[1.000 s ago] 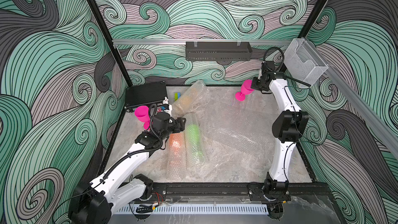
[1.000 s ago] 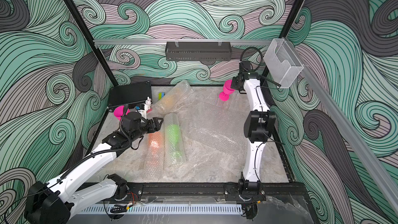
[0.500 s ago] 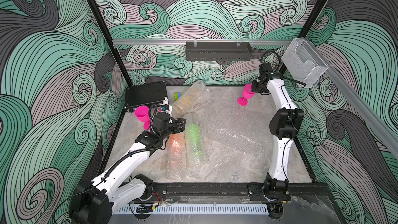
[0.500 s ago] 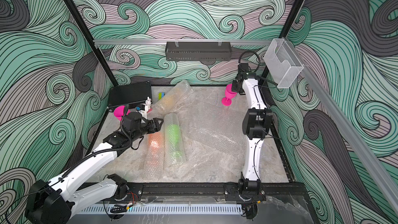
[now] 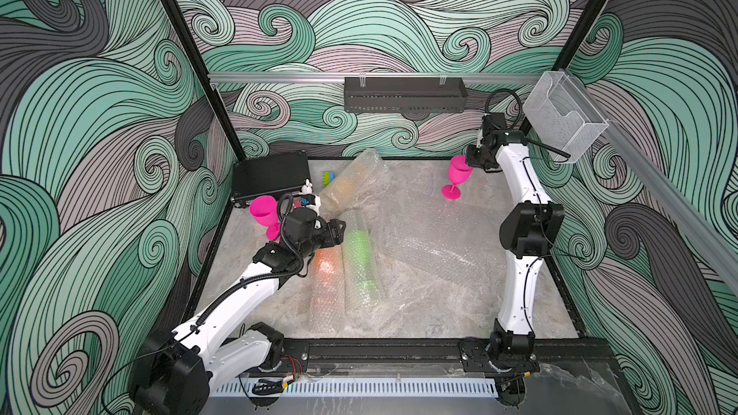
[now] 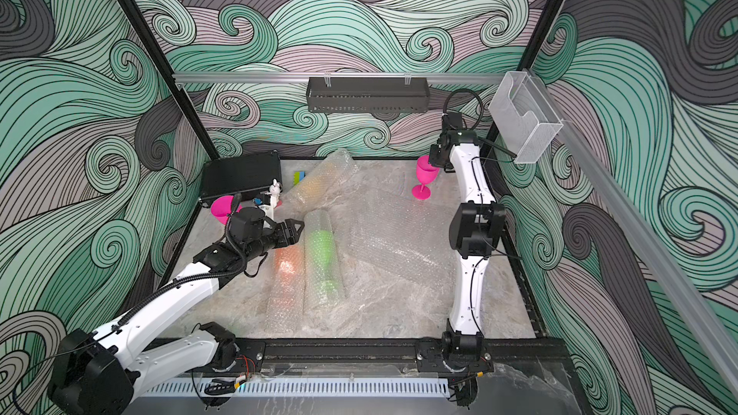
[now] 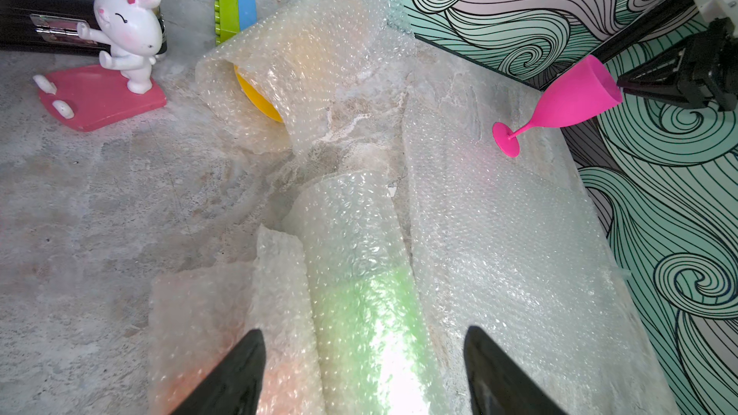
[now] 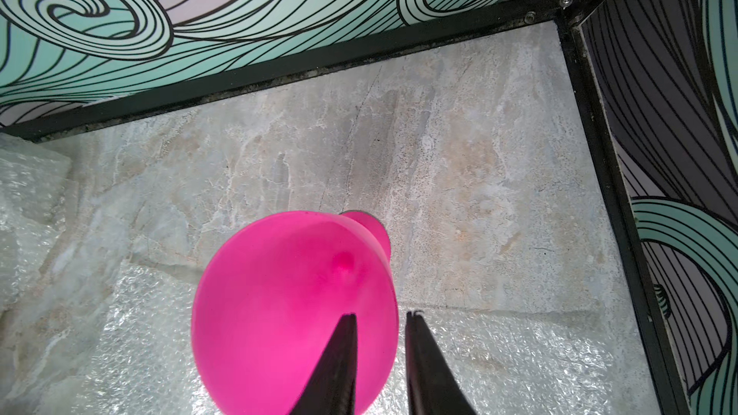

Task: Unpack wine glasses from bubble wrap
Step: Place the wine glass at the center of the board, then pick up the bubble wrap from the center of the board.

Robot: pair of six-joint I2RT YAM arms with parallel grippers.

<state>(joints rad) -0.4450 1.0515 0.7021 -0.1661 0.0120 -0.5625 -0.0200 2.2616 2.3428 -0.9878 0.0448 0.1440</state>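
Grey marbled counter (image 5: pixel 239 249) fills the middle of both top views. At its upper right a pink glass (image 5: pixel 458 171) stands bare on its foot, just past the far edge of a loose sheet of bubble wrap (image 5: pixel 431 233). Our right hand (image 8: pixel 379 315) is at its rim. In the right wrist view one finger sits inside the cup and the other outside, a little apart, so we judge the wall is not pinched.

A second pink glass (image 5: pixel 263 211) stands unwrapped at the left of the frame, behind our left arm. Three more are wrapped:
- A green glass (image 5: pixel 359 247) lies in a sleeve at centre.
- An orange glass (image 5: pixel 325 269) lies in a sleeve touching the green one's sleeve on the left.
- A yellow glass (image 7: pixel 255 101) shows at the mouth of a sleeve higher up, near the back wall.

Our left hand (image 7: pixel 364 331) is poised at the upper end of the green one's sleeve, fingers wide apart and holding nothing. Whether they touch the wrap we cannot tell. A rabbit (image 5: pixel 307 186) and a black case (image 5: pixel 271 173) sit beyond, at upper left.

We read this as the set-down of the pink glass, with the release under way. Next we think the right hand should rise straight off the rim, since a sideways drag could tip so light a glass. Then the green sleeve wants both hands, one pinning the wrap and the other drawing the glass out by its open end.
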